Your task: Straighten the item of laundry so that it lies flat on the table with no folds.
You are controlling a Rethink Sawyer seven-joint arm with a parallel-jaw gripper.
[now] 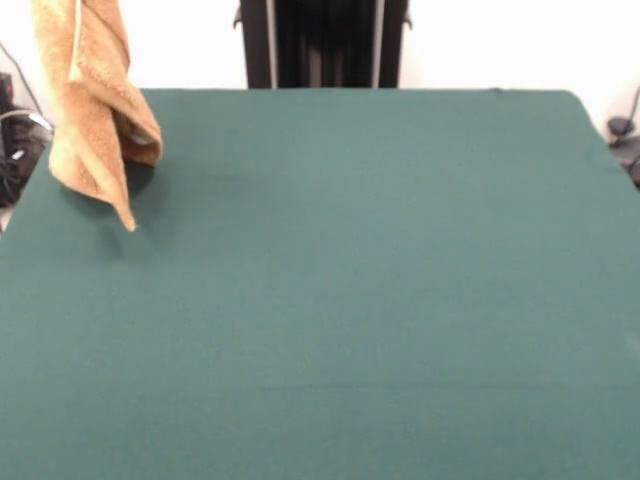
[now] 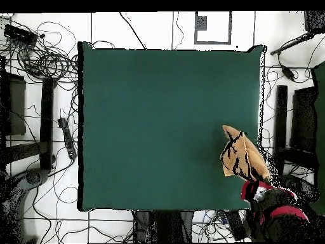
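**Towel hangs in folds at the table's corner**

In the front view the golden-orange terry towel [image 1: 95, 110] hangs down from beyond the picture's top edge at the far left. It is bunched and twisted lengthwise, with one thick fold curling out to the right, and it narrows to a pointed lower corner. That corner sits low over the dark green table [image 1: 340, 300], near the table's far left corner, and a faint shadow lies on the felt just beside it. Whether the tip touches the cloth cannot be told. A pale strip runs down the towel's upper part.

In the overhead view the towel [image 2: 241, 155] shows as a slim orange wedge near the table's [image 2: 159, 114] right edge, towards the bottom right corner. Its wider end leads down to the red and black arm [image 2: 276, 213], which reaches in from off the table's corner.

The gripper itself is clenched on the towel.

Cables [image 2: 44, 60] lie tangled on the white floor beside the table.
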